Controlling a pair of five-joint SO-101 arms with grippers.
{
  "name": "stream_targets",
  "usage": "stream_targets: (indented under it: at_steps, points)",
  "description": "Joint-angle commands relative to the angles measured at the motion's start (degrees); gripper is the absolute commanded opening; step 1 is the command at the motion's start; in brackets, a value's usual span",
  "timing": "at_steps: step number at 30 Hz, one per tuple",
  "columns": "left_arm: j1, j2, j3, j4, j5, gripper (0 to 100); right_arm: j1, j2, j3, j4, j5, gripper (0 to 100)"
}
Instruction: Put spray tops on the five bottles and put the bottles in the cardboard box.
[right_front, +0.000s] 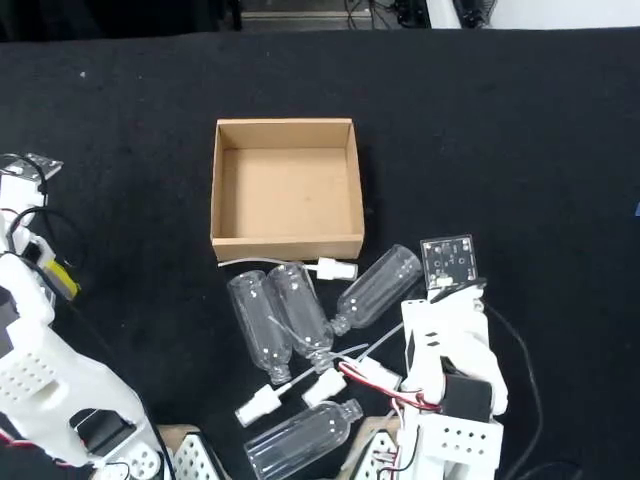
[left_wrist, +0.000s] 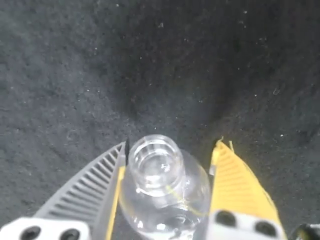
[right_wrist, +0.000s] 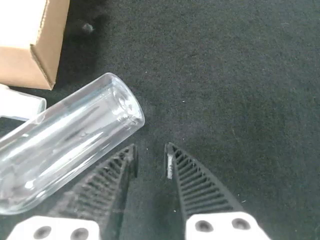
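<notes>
- Bottles, high view: you have a side-by-side pair (right_front: 258, 325) lying on the black cloth (right_front: 520, 150) just in front of the cardboard box (right_front: 287, 246). A third bottle (right_front: 378, 288) lies slanted to their right, and a fourth bottle (right_front: 300, 440) lies at the near edge.
- Same view: one spray top (right_front: 335, 268) w/ its tube lies just beside the box's front wall. Loose tops (right_front: 258, 405) lie near the pair's necks.
- Left wrist view: your left gripper (left_wrist: 171, 145) is clamped on a clear open-necked bottle (left_wrist: 155, 162), w/ a yellow-faced finger on each side.
- Right wrist view: your right gripper (right_wrist: 150, 150) stands at a narrow gap w/ nothing betw. the fingers, just beside the third bottle's flat end. The box corner is farther off.
</notes>
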Motion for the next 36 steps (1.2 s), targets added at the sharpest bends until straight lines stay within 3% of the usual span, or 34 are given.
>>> stream_targets:
  at_steps: [1,10,14,18,25,27,32,36]
  points:
    - [-0.75,-0.26,-2.86,0.18,0.09,34,-0.97,-5.58,-0.22,0.53,-0.18,8.9]
    - [-1.89,-0.26,-2.86,0.09,-1.49,33,-0.97,-5.58,-0.22,1.23,-0.18,8.9]
    - [-1.54,-0.18,1.01,-5.54,-0.88,33,-0.97,-5.58,-0.31,1.05,-0.18,8.9]
    - [0.04,-0.26,5.14,-9.23,4.75,33,-0.97,-5.58,-0.31,1.05,-0.18,8.9]
    - [-0.22,-0.35,5.32,-7.47,11.43,33,-0.97,-5.58,-0.31,1.05,-0.18,8.9]
    - [0.04,-0.35,5.41,-7.47,11.96,28,-0.97,-5.58,-0.31,1.05,-0.18,8.9]
    - [0.4,-0.53,5.49,-7.38,11.69,3,-0.97,-5.58,-0.31,1.05,-0.18,8.9]
    - [-1.01,-0.97,5.23,-7.38,6.07,5,-0.97,-5.58,-0.31,1.05,-0.18,8.9]
